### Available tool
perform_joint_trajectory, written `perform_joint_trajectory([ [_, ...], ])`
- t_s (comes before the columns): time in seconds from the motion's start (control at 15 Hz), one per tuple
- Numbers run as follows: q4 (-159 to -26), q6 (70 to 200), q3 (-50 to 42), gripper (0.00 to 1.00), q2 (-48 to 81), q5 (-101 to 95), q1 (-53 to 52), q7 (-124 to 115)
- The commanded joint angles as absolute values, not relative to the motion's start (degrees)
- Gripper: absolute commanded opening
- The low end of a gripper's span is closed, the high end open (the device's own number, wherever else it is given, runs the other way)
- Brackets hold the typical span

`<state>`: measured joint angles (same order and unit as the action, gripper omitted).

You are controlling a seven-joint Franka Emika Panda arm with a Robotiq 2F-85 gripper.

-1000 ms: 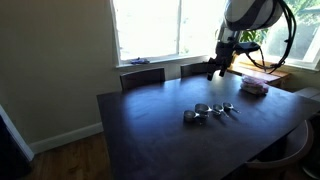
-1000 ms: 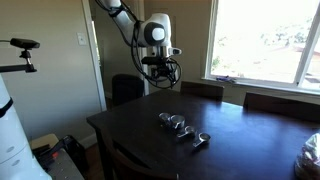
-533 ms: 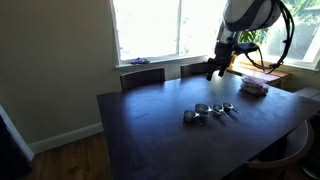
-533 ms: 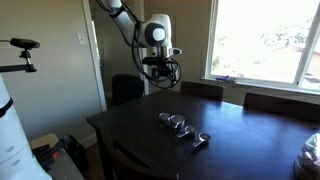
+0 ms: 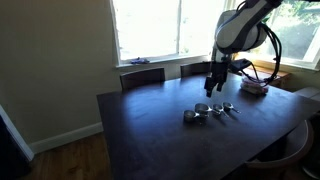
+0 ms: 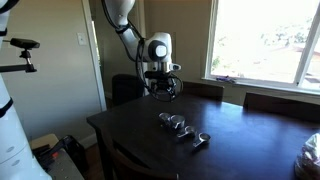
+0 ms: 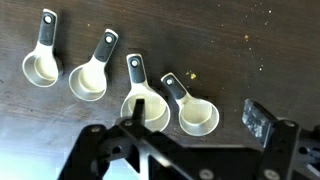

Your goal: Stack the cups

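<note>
In an exterior view, one dark wooden table [image 5: 150, 130] carries a small cluster of shiny metal measuring cups [image 5: 210, 111] right of its middle. They lie close together in a short row, too small to count surely. The gripper [image 5: 215, 82] hangs above and just behind them, apart from them, with its jaws spread and nothing between them. One pinkish stack of flat things [image 5: 255, 87] sits at the far right edge. Two chair backs [image 5: 142, 76] stand along the far side, under the window [image 5: 150, 28].

In an exterior view from another side, the measuring cups [image 6: 183, 127] form a slanting line near the table's [image 6: 240, 140] middle. The gripper [image 6: 163, 89] is up and to the left of them, not touching.

The wrist view counts four measuring cups [image 7: 88, 80], side by side in a row, each with a dark handle pointing away. All four bowls are empty, and none sits inside another. The gripper [image 7: 196, 122] enters from the bottom, its fingers [image 7: 258, 119] wide apart and holding nothing.
</note>
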<state>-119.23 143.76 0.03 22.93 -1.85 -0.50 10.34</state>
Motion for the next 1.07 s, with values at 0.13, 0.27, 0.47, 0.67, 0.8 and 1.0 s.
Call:
perform_joint_trajectory([
  [0.13, -117.14, 142.8, 1.47, 1.0, 28.91, -6.5, -0.21, 15.47],
  [0.27, -116.24, 143.16, 1.85, 1.0, 31.13, -8.17, -0.29, 17.18],
  [0.47, -114.95, 144.69, 0.9, 1.0, 33.62, -11.71, -1.55, 16.42],
  [0.67, -114.77, 143.63, 1.89, 1.0, 33.95, -10.78, -0.63, 16.25],
  [0.8, -114.44, 143.63, 1.88, 1.0, 34.12, -10.9, -0.66, 16.26],
  [1.0, -113.63, 143.63, 2.06, 1.0, 35.32, -11.56, -1.26, 16.6],
])
